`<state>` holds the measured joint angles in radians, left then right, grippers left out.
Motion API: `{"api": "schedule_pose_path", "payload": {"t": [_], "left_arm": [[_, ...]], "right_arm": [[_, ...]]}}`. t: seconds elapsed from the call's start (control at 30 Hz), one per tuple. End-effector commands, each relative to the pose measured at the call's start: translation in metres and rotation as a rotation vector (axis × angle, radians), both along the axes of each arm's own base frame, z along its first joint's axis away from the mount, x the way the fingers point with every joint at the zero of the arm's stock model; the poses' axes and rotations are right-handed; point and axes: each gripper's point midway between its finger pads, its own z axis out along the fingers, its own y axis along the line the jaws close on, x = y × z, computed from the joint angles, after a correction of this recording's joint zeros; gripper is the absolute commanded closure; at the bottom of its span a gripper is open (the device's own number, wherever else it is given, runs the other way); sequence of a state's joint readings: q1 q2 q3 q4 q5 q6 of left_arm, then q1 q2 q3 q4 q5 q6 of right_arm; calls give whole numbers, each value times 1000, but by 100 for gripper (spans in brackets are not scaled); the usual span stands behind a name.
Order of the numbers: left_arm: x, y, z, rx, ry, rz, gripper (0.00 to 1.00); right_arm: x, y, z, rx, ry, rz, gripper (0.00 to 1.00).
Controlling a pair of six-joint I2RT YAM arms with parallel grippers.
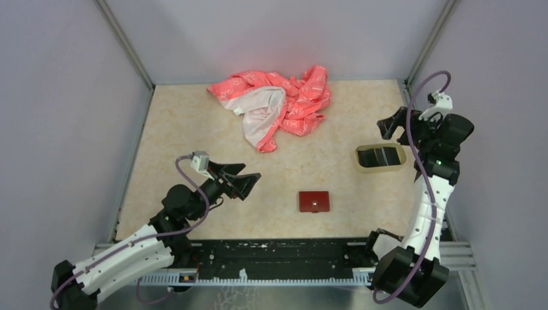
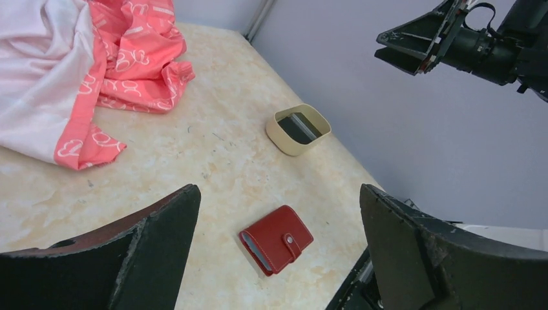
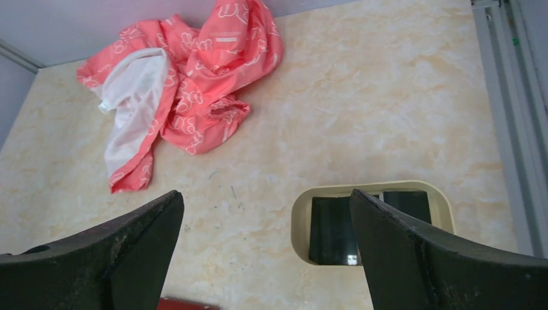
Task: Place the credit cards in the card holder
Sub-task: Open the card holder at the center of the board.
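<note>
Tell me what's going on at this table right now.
Nothing is being held yet. The left gripper hovers open near the red card holder, which lies snapped shut on the table. The right gripper hangs open above the beige tray, where the black credit cards lie. A pink-and-white cloth sits crumpled at the far side, away from both grippers.

Dark red card holder (image 1: pixel 314 201); black credit cards (image 3: pixel 336 229) in beige tray (image 1: pixel 362 167); pink-and-white patterned cloth (image 1: pixel 278 103).
</note>
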<state>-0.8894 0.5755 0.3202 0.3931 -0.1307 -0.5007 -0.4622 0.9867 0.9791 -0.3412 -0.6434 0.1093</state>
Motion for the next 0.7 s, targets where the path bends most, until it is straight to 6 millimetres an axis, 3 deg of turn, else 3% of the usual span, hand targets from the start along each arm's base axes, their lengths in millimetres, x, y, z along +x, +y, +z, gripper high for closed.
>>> {"api": "schedule_pose_path", "payload": {"t": [0.0,0.13,0.2,0.27,0.43,0.67], "left_arm": [[-7,-1,-32,-11,132,-26,1],[-16,-19,-57,8,222,-116,2],[-22,-33,-75,42,288,-185,4],[-26,-45,-95,90,374,-234,7],[-31,-64,-137,97,546,-285,16],[-15,-73,-179,159,686,-190,26]], "right_arm": [[-6,25,27,41,-102,116,2],[-39,83,29,21,-222,568,1],[-51,102,24,64,-242,710,2],[-54,113,10,35,-228,758,2],[-55,155,-48,-251,-132,829,1],[-70,176,-91,-346,-109,953,1]]}}
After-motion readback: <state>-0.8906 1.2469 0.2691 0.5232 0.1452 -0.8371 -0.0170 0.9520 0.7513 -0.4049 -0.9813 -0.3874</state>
